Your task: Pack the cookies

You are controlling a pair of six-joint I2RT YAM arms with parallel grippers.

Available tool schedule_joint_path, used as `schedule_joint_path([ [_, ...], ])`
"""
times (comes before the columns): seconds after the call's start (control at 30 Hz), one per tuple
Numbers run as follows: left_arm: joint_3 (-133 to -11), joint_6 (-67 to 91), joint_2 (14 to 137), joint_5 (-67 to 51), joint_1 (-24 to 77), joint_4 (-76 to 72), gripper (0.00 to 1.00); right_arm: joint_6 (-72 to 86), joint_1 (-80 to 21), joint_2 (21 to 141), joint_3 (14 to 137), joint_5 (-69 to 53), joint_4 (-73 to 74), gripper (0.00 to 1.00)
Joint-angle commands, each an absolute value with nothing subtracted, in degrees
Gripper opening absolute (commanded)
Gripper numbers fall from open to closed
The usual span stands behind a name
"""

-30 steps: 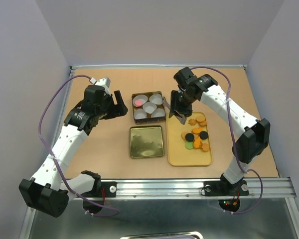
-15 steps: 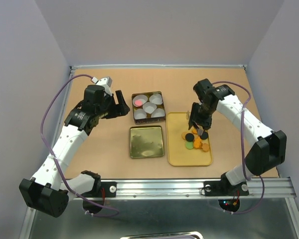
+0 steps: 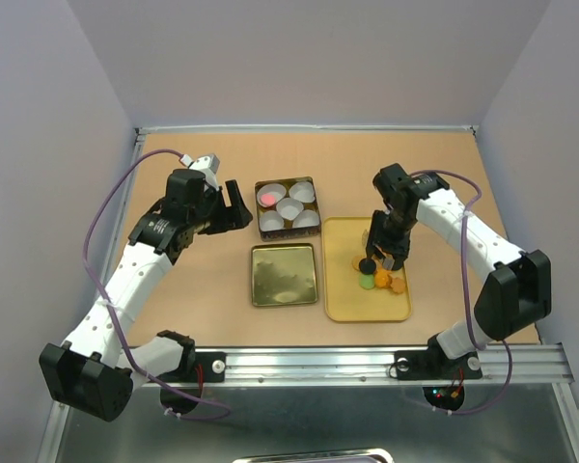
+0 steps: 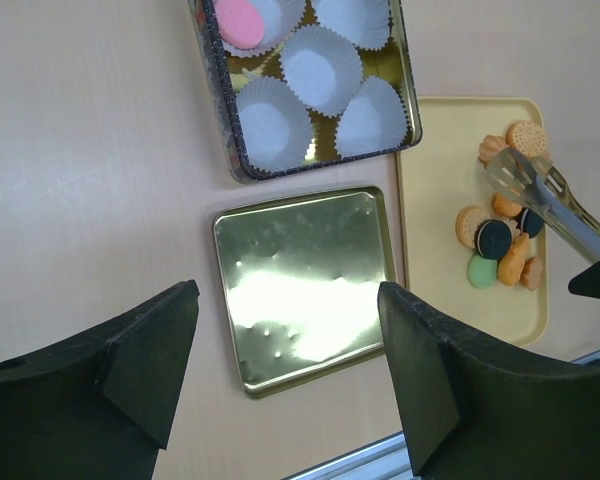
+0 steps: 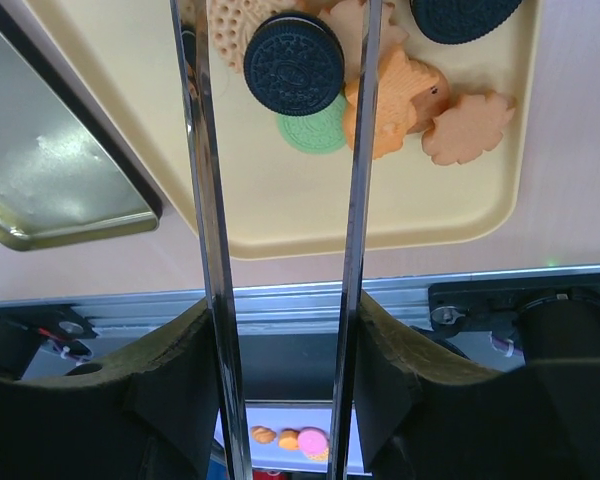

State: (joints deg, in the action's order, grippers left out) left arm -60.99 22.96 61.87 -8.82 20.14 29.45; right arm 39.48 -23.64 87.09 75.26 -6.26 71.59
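right gripper: down over the tray now, the right gripper (image 3: 387, 247) has its fingers pressed onto the handles of a pair of metal tongs (image 5: 208, 200), holding them firmly.
tongs: the two blades stand apart and point down into the pile. a black cookie (image 5: 294, 62) sits right between them, with a gap showing on each side.
cookies: the cookies (image 3: 378, 275) are bunched toward the 3 o'clock side of the yellow tray (image 3: 367, 307). seen from above, a green cookie (image 5: 315, 128) is tucked at 6 o'clock of the black one, partly under it. the orange cookies (image 5: 400, 100) crowd in at 3 to 4 o'clock, one of them flower-shaped.
one packed: a pink cookie (image 4: 240, 20) lies in a liner at the tin's 10 o'clock corner.
tin: the square tin (image 4: 225, 140) sits at 10 o'clock of the tray and holds five white paper liners (image 4: 320, 68). four of them show nothing inside.
lid: the gold lid (image 4: 300, 285) lies flat at 6 o'clock of the tin, just beside the tray's 9 o'clock edge.
left gripper: over at 9 o'clock of the tin, the left gripper (image 3: 234, 204) hovers above the table (image 3: 318, 159) with its fingers spread wide and nothing between them.
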Motion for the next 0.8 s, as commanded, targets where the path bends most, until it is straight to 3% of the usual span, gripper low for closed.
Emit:
schedule_joint_path([
  [0.0, -60.3, 22.7, 60.1, -9.3, 20.0, 27.9, 0.83, 39.7, -23.7, 87.1, 74.2, -6.7, 70.8, 0.53],
  [0.77, -59.8, 22.6, 60.5, -7.4, 20.0, 27.8, 0.83, 36.7, -23.7, 96.5, 80.2, -3.8, 69.7, 0.52],
])
